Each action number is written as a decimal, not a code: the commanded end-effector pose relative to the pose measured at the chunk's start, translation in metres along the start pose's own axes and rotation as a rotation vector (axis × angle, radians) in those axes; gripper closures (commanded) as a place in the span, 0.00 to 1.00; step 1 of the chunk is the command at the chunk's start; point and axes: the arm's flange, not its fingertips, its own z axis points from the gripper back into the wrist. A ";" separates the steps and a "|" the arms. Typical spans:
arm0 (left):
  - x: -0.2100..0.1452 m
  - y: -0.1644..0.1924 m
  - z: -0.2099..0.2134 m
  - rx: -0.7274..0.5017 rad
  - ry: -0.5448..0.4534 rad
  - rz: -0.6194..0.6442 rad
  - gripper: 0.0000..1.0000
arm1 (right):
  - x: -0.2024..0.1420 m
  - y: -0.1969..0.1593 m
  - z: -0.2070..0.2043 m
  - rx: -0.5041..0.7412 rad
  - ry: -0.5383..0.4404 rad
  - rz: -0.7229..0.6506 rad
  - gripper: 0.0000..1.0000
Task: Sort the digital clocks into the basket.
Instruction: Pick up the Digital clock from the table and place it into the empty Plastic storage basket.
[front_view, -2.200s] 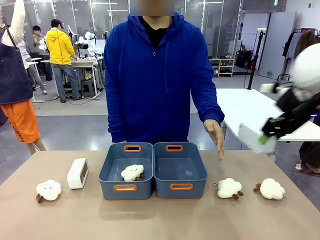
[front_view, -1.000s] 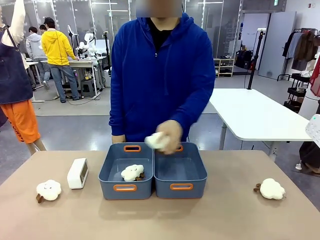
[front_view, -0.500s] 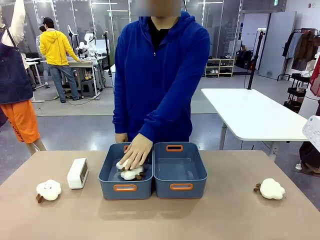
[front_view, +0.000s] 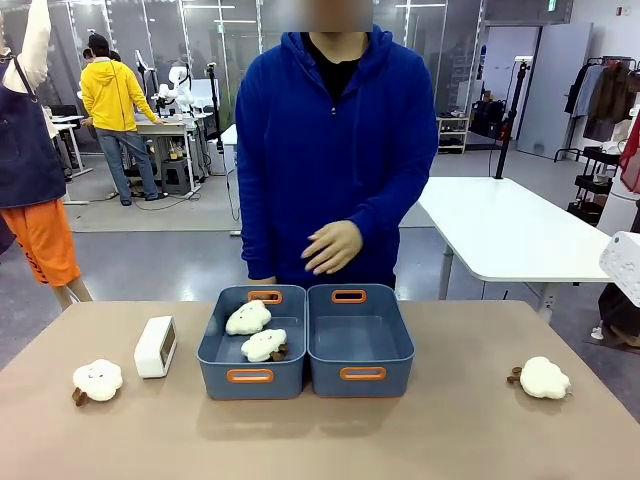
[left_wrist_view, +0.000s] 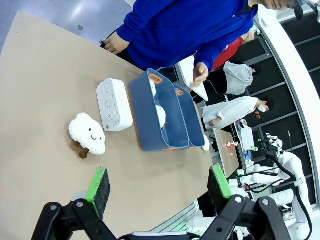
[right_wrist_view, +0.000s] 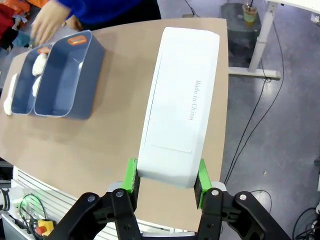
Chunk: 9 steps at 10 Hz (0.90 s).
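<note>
Two clocks (front_view: 155, 346) (right_wrist_view: 180, 105), two bins (front_view: 212, 345) (front_view: 360, 342), four plush sheep (front_view: 97, 379) (front_view: 248, 318) (front_view: 264, 345) (front_view: 543, 377).

Two blue-grey bins sit side by side, touching, at the middle of the counter (front_view: 420, 440). The left bin (front_view: 214, 352) holds two cream plush sheep, one farther (front_view: 248, 318) and one nearer (front_view: 264, 345). The right bin (front_view: 400, 350) stands just beside it. A digital clock (front_view: 155, 347) stands upright just left of the left bin. A third sheep (front_view: 97, 379) lies near the left end and a fourth (front_view: 543, 377) near the right end. At the far side, a person in a blue hoodie holds a hand (front_view: 332, 246) above the bins. A white rounded box (front_view: 625, 265) shows at the right edge, above the counter.
</note>
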 end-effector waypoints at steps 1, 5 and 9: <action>0.003 0.000 0.000 -0.023 -0.014 -0.004 0.00 | 0.007 0.026 0.000 0.014 -0.005 0.178 0.91; 0.003 0.000 0.000 -0.023 -0.014 -0.004 0.00 | 0.031 0.160 -0.025 0.236 0.179 0.801 0.91; 0.003 0.000 0.000 -0.023 -0.014 -0.004 0.00 | 0.053 0.260 -0.126 0.274 0.290 0.899 0.91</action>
